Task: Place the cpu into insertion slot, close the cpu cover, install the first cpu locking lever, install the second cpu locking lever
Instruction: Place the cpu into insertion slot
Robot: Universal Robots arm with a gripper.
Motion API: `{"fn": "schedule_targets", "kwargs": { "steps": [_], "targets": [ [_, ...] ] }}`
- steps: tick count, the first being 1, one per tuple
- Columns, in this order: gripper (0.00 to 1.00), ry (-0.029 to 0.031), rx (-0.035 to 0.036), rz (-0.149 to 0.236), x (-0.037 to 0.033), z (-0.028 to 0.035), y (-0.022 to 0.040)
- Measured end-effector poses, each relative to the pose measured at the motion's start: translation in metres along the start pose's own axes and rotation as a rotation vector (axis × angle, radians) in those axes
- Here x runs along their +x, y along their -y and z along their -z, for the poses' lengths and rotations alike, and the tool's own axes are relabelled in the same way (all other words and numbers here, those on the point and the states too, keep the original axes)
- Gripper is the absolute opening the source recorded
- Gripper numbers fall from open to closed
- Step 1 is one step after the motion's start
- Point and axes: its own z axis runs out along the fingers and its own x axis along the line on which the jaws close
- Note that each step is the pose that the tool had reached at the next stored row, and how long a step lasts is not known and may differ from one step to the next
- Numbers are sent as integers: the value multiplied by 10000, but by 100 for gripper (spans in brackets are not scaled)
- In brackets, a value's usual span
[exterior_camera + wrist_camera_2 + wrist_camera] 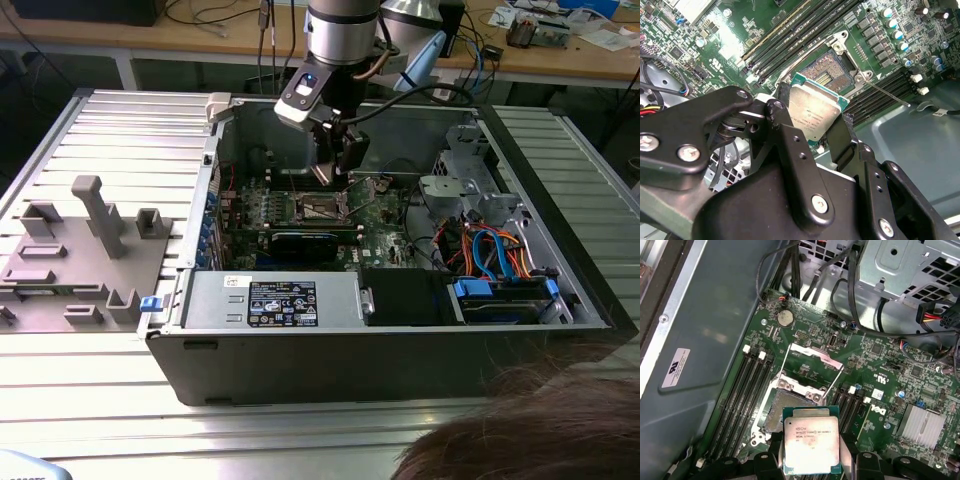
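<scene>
Ribbed aluminium table (110, 130) carries an open computer case (400, 350) in the exterior view, with grey fixture blocks (90, 235) toward the table's edge at the exterior view's left, a wooden bench (560, 62) behind, and a person's hair (540, 430) at the near corner. The arm (340, 30) reaches down into the case, and its gripper (335, 170) hangs just above the insertion slot (318, 207) on the green motherboard (385, 240). In the second wrist view the gripper (810, 120) pinches the cpu (817, 107) by two opposite edges between its black fingers (777, 112); the chip is off the board, just beside the insertion slot (832, 75), which lies bare between rows of memory slots (790, 35). In the first wrist view the cpu (811, 442) sits clamped in the gripper (815, 460), silver top up, overlapping one edge of the insertion slot (790, 400) but not seated in it. The cpu cover (817, 354) stands swung up at the slot's far side, and a thin wire lever (785, 360) is raised beside it.
</scene>
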Motion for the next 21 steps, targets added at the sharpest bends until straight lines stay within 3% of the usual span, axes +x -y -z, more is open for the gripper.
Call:
{"fn": "schedule_targets", "kwargs": {
  "steps": [21],
  "targets": [
    [54,12,6,-371,0,-12,0]
  ]
}}
